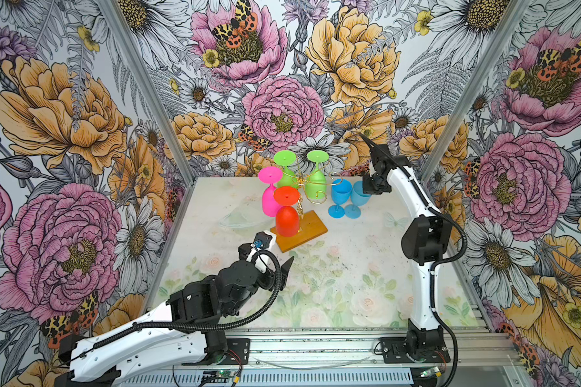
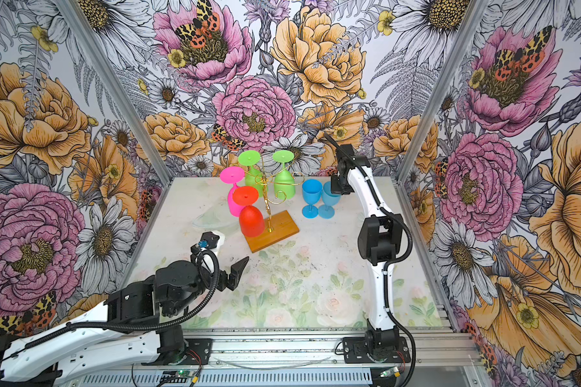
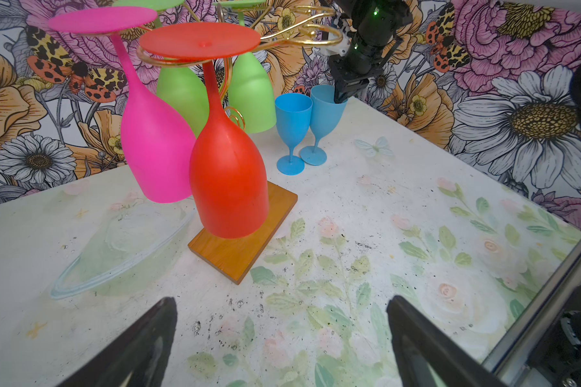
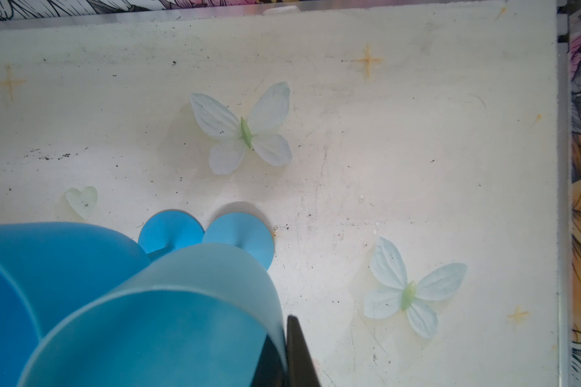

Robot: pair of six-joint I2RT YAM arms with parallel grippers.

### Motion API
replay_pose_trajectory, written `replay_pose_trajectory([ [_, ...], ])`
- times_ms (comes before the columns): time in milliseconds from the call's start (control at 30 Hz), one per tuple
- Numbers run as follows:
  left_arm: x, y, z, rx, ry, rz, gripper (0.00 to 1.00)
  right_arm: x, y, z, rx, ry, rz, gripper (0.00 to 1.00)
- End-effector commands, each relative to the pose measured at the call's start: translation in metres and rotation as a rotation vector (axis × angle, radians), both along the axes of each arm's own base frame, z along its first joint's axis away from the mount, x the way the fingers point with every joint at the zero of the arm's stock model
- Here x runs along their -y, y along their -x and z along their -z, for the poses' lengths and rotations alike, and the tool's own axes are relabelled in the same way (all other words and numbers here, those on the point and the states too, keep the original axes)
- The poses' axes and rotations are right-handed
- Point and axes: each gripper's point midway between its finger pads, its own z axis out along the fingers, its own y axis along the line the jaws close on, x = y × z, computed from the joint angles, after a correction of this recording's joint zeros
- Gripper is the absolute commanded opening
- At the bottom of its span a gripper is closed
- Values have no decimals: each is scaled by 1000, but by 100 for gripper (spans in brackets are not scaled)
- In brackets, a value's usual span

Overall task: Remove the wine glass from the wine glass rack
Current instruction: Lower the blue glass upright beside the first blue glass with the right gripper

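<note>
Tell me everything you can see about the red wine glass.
The red wine glass looks like opaque matte plastic, all one colour. It hangs upside down on the rack: its round foot rests flat on a curled gold wire arm, the thin stem drops through the curl, and the tall bowl opens downward, low over the wooden base. The pink glass hangs close beside it; whether they touch is unclear.

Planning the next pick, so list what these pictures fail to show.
Right wrist view: right tool cut off by the bottom edge, partly blurred behind the blue glass wall.
Left wrist view: wine glass rack lower post hidden by the red glass.
Both top views: right tool's tips hidden by its own wrist.
</note>
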Motion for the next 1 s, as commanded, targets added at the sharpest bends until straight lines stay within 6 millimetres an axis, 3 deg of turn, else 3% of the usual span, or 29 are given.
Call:
replay_pose_trajectory([
  [0,-1,2,-9,0,35,10,99,0,-8,-2,20,21,4,3],
  [600,-5,4,-13,6,53,15,99,3,-11,3,17,34,15,4],
  [967,-4,4,-15,7,59,20,99,1,-13,-1,27,16,9,17],
])
